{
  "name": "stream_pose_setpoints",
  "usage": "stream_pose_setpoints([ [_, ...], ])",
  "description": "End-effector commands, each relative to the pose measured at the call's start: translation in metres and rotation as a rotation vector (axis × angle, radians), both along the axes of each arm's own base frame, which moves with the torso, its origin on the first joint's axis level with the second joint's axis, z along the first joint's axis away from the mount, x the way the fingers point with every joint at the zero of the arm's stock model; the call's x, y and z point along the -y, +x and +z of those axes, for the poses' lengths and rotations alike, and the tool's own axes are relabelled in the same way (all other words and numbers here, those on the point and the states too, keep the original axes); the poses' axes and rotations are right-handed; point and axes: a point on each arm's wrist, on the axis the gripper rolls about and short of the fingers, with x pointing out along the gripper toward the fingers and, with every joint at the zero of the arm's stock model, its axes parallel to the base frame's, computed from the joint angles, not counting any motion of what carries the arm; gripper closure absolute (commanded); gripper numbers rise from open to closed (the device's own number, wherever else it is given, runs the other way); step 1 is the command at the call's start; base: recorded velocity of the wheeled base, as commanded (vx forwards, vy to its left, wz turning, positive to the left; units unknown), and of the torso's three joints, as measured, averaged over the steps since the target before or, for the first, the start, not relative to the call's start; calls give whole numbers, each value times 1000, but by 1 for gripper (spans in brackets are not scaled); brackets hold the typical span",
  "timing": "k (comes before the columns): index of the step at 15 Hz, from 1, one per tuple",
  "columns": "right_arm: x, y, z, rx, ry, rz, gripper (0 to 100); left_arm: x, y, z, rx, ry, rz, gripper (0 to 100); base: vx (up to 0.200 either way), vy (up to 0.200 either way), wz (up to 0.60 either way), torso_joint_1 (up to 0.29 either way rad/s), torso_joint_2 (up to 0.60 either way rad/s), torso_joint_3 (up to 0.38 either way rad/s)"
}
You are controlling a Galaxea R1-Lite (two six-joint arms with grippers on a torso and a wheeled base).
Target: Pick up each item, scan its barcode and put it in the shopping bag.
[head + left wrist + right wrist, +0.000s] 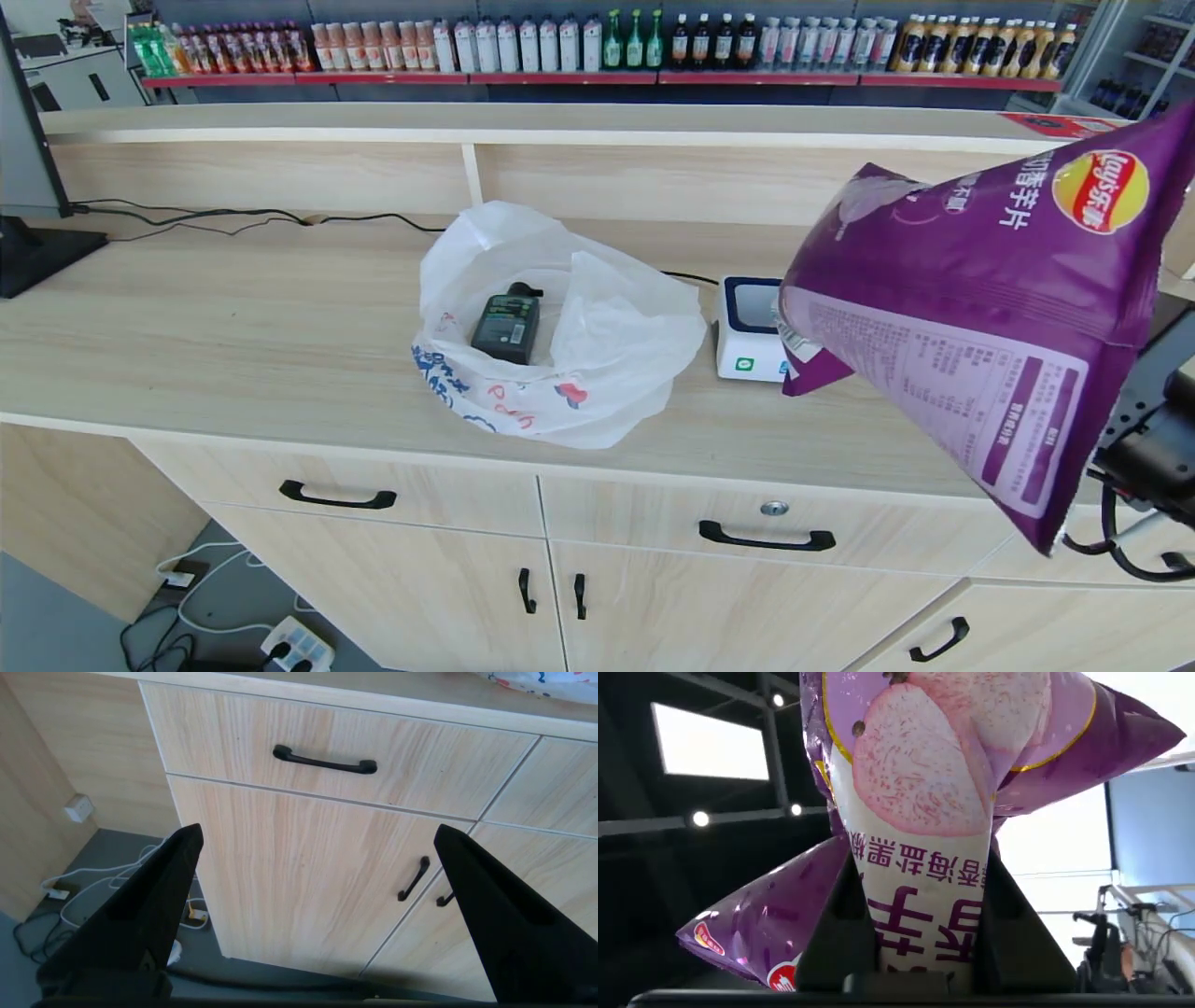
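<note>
**Over the counter's right end: one chip bag near the scanner**

Down in front of the counter's cupboard doors, the left gripper hung low. Its two fingers were spread wide with nothing between them. I think it waited there to keep out of the way.

Above the counter's front right corner, the right gripper had its fingers pinched tight on one end of the purple chip bag. The bag was up in the air and tilted, with its far corner down near the scanner. I think it was held like that so the scanner could read the barcode.

In the middle of the counter lay the white shopping bag. Its mouth was open upward, likely so things could drop in. The scanner stood just beside it, toward the right end.

I counted one chip bag, one scanner, one shopping bag, and one dark item already inside the shopping bag. Past the counter's far edge, a long row of bottles stood on a shelf, too many to count.
</note>
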Motion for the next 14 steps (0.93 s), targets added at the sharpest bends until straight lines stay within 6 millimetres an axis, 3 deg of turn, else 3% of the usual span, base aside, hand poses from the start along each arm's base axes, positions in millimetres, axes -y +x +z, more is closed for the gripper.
stream_pose_setpoints([
  [1, 2, -8, 4, -30, 47, 27, 100, 0, 0, 0, 0, 0, 1, 0, 0, 0, 0, 0, 0, 0],
  [5, 3, -11, 10, -195, 206, 124, 100, 0, 0, 0, 0, 0, 1, 0, 0, 0, 0, 0, 0, 0],
  [7, 12, -19, 13, -299, 313, 161, 100, 0, 0, 0, 0, 0, 2, 0, 0, 0, 0, 0, 0, 0],
  [10, 27, -16, 5, -396, 388, 113, 100, 0, 0, 0, 0, 0, -1, 0, 0, 0, 0, 0, 0, 0],
  [13, 29, -31, 14, -399, 438, 162, 100, 0, 0, 0, 0, 0, 2, 0, 0, 0, 0, 0, 0, 0],
  [14, 31, -48, 16, -415, 480, 201, 100, 0, 0, 0, 0, 0, -1, 0, 0, 0, 0, 0, 0, 0],
])
